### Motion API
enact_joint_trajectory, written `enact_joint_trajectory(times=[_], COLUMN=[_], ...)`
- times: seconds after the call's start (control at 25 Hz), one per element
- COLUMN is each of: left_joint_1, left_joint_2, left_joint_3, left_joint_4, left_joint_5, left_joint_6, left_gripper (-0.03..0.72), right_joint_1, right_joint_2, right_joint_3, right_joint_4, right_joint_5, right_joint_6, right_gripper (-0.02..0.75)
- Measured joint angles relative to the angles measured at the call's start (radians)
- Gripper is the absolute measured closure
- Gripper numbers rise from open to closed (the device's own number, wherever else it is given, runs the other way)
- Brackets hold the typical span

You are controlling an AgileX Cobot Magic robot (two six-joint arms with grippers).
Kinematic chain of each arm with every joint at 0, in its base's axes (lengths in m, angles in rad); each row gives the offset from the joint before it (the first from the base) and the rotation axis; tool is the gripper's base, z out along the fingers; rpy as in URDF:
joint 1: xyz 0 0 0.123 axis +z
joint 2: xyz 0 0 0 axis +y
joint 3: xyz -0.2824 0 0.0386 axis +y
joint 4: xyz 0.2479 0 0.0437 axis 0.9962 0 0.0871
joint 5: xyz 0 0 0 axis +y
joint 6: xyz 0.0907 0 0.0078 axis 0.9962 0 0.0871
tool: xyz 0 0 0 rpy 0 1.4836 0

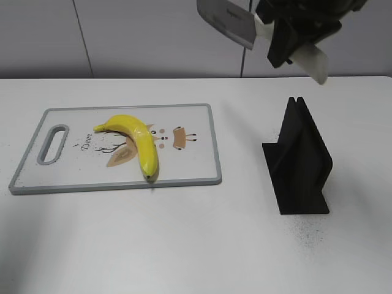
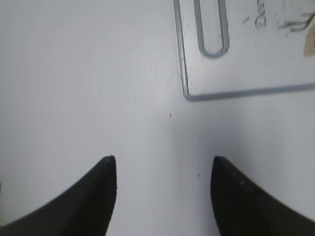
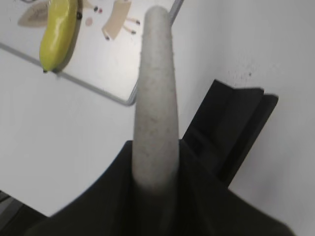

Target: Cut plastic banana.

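A yellow plastic banana [image 1: 138, 139] lies whole on a white cutting board [image 1: 190, 165] with a grey rim, left of centre; it also shows in the right wrist view [image 3: 58, 33]. My right gripper [image 1: 291, 38] is shut on the pale handle [image 3: 156, 98] of a knife and holds it high above the table at the upper right, its grey blade [image 1: 226, 19] pointing left. My left gripper [image 2: 162, 164] is open and empty over bare table, just beside the board's handle corner [image 2: 212, 49]. The left arm is out of the exterior view.
A black knife stand [image 1: 299, 160] stands on the white table, right of the board; it also shows in the right wrist view [image 3: 231, 123]. The board has a slot handle [image 1: 52, 144] at its left end. A grey wall is behind.
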Motion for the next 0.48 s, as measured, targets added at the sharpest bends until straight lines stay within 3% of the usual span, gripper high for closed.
enact_joint_trajectory(times=[0.28,0.48], left_joint_1=[0.000,0.000], left_joint_2=[-0.293,-0.537], left_joint_3=[0.331,0.476], left_joint_4=[0.005,0.011], left_joint_5=[0.003,0.005], left_joint_6=[0.000,0.000], left_gripper=[0.109,0.111], right_joint_1=[0.001,0.001], right_joint_2=[-0.178,-0.297], right_joint_3=[0.309,0.505], right_joint_4=[0.000,0.000], right_joint_5=[-0.116,-0.200], right_joint_6=[0.041,0.081], right_gripper=[0.551,0.551])
